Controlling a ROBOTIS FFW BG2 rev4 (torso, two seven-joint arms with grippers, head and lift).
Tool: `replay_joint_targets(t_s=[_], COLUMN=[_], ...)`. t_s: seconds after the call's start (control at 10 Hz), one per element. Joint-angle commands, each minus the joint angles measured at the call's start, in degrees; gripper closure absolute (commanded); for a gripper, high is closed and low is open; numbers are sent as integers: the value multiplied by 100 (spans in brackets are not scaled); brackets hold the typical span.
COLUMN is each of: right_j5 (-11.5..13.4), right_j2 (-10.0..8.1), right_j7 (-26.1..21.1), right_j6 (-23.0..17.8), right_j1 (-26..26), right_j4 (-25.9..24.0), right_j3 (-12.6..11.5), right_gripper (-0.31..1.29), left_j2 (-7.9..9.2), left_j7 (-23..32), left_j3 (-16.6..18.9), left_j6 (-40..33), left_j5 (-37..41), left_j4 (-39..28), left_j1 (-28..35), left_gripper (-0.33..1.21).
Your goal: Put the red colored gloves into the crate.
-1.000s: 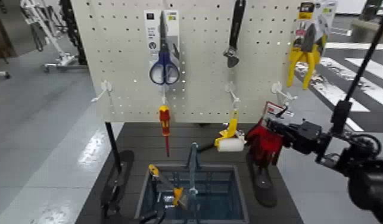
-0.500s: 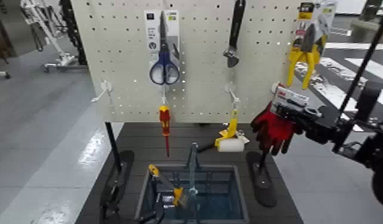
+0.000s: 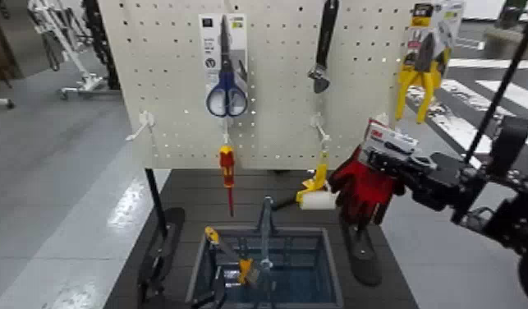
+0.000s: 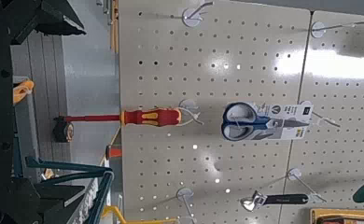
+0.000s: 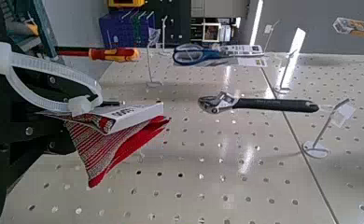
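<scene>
Red gloves [image 3: 363, 187], clamped by their card in our right claw [image 3: 392, 158], have swung left off the pegboard [image 3: 275, 82] toward the crate [image 3: 267, 267]; left claw open by the crate.

A cream perforated pegboard panel [image 3: 267, 74] is standing upright along the far edge of a dark slatted desk [image 3: 197, 197]. Overhead light is glaring off the glossy grey floor [image 3: 61, 172], and white painted floor stripes [image 3: 480, 107] are showing beyond the desk's right edge.
</scene>
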Motion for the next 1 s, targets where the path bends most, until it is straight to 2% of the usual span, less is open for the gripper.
replay_joint_targets(t_s=[0.1,0.3,0.5,0.7,1.0], right_j5=[-375,-639,-709,-718,-604], right_j2=[186,300,397,467,538], right_j7=[-101,-145,-119,-84,75], right_j6=[134,46,-121,-367,-745], right_j1=[315,394,385,368,262], right_j4=[-202,-35,255,695,1292], right_j3=[250,592,856,1102,1375], right_gripper=[113,113,113,113,113], left_j2=[-571,-562,-562,-562,-562], left_j7=[0,0,0,0,0], left_j3=[-12,-21,-30,-21,-12], left_j6=[0,9,9,18,18], left_j5=[-1,-1,-1,-1,-1], left_j4=[0,9,9,9,9], left_j1=[1,-8,-8,-8,-17], left_gripper=[10,10,10,10,10])
